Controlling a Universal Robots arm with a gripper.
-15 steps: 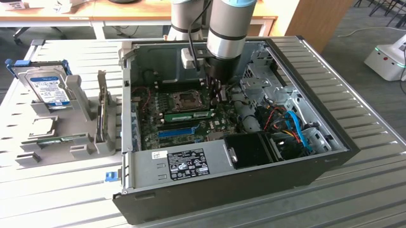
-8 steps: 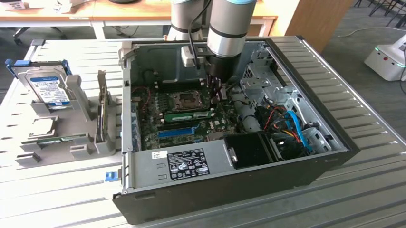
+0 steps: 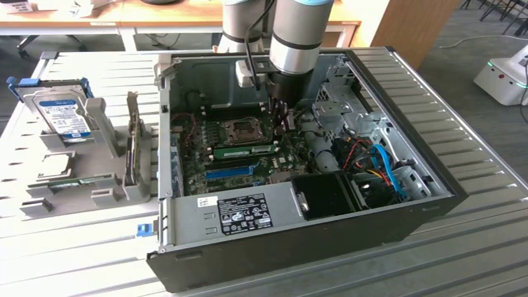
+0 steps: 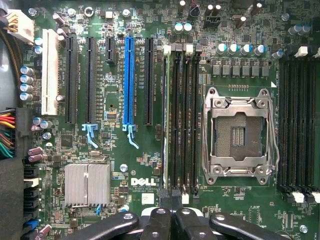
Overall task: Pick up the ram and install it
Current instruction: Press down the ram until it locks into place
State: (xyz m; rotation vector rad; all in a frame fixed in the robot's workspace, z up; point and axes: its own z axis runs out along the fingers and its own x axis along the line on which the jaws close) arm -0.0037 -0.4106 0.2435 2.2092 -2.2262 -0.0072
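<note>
On the slatted worktop (image 3: 74, 260) we see the open computer case (image 3: 330, 238) lying on its side, the arm (image 3: 301, 37) reaching down into it; on the motherboard (image 4: 125, 150) the ram (image 3: 245, 151) lies in a slot beside the CPU socket (image 4: 239, 132), seated by the look of it; the hand (image 4: 171, 216) hangs just above the memory slots, fingers pressed together on nothing; a second green stick (image 3: 83, 182) rests in the grey holder (image 3: 103, 195) on the exterior view's left.

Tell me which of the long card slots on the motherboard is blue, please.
The blue slot, which stands between two black slots. The other long slots are black, apart from one white slot at the end of the row.
</note>
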